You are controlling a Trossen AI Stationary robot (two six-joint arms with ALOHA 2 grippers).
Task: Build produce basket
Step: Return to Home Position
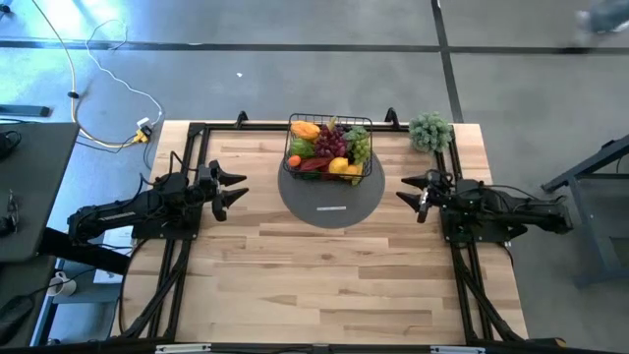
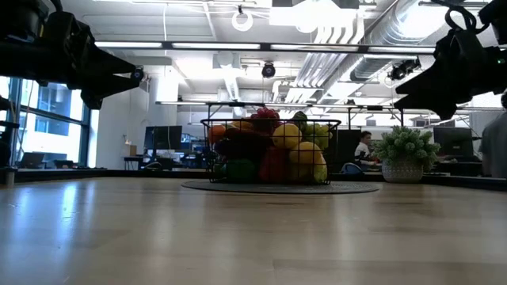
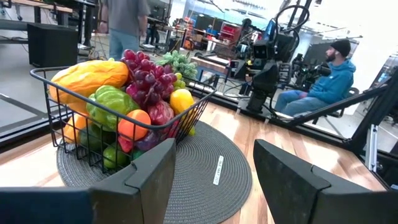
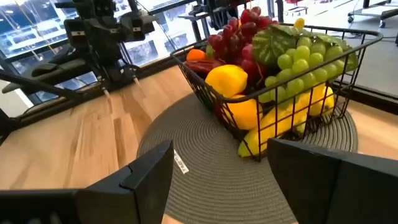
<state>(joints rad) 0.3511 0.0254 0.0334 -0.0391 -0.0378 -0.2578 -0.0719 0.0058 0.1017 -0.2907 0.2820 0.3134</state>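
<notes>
Nearest to us is the pale wood of the tabletop (image 1: 324,285). About halfway up its left edge we see the left gripper (image 1: 236,189) held above the wood, fingers spread wide with nothing between them, pointing toward the centre. Facing it from the right edge, the right gripper (image 1: 405,189) is equally wide and holds nothing. Both are well apart from the basket.

Beyond them, centred toward the far edge, lies a grey round woven mat (image 1: 305,202). The basket (image 1: 290,138) stands upright on its far half, touching it. The produce (image 1: 330,149) fills the basket above the rim: we make out a banana (image 4: 280,127) low against one wall, a lemon (image 4: 227,81), green grapes (image 4: 305,56), dark red grapes (image 3: 146,78) on top, a green pepper (image 3: 112,106) and an orange-yellow fruit (image 3: 90,74).

A small bushy plant (image 1: 430,131) sits at the far right corner.
</notes>
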